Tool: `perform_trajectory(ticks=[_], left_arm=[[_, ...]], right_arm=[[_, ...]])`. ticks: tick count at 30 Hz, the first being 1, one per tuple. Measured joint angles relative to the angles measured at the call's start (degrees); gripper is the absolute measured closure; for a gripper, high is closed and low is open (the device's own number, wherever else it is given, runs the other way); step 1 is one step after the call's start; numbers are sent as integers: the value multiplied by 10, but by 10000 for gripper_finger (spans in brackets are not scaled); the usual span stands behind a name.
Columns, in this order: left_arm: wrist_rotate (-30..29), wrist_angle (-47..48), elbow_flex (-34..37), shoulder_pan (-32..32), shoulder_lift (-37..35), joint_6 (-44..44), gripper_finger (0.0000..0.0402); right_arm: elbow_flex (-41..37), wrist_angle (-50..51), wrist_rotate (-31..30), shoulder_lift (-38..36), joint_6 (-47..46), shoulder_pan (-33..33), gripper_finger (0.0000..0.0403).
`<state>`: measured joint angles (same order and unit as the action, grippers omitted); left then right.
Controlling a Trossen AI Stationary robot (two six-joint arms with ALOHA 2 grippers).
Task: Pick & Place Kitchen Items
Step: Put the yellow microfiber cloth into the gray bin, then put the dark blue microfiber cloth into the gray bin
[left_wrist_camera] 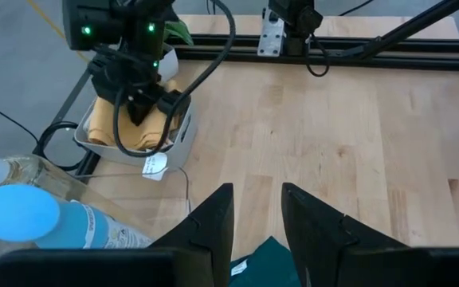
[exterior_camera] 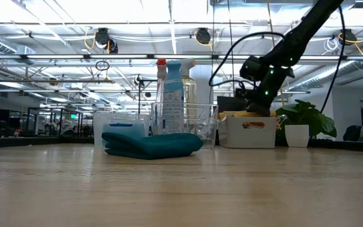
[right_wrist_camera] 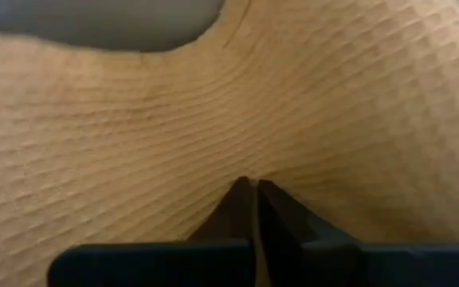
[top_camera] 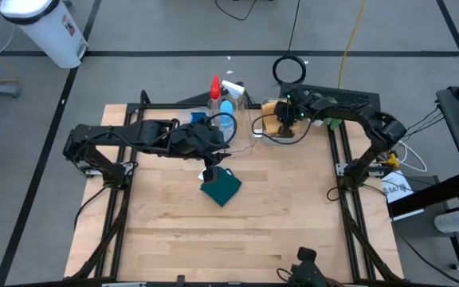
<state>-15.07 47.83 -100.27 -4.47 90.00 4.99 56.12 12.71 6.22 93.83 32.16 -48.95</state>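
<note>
1. Left gripper (top_camera: 209, 171): fingers (left_wrist_camera: 213, 227) parted, hovering above the dark-green cloth (top_camera: 222, 187) on the table (top_camera: 277, 215).
2. Right gripper (top_camera: 282, 121): pinched closed on the orange cloth (right_wrist_camera: 213, 119) inside the bin (left_wrist_camera: 183, 137); grasp step; next, probably open there.

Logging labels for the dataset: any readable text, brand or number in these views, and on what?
None can be read.
White tag on the white bin: print too small.
Blue spray bottle: label blurred.
White bucket on the floor: red mark, illegible.
</note>
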Motion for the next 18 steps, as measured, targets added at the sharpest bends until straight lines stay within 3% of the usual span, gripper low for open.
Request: perform_trajectory(ticks=[7, 18], left_arm=[[0, -4, 0, 0, 0, 0, 289], [0, -14, 0, 0, 0, 0, 289]], right_arm=[[-3, -14, -2, 3, 0, 3, 400], [-3, -12, -4, -98, -32, 14, 391]])
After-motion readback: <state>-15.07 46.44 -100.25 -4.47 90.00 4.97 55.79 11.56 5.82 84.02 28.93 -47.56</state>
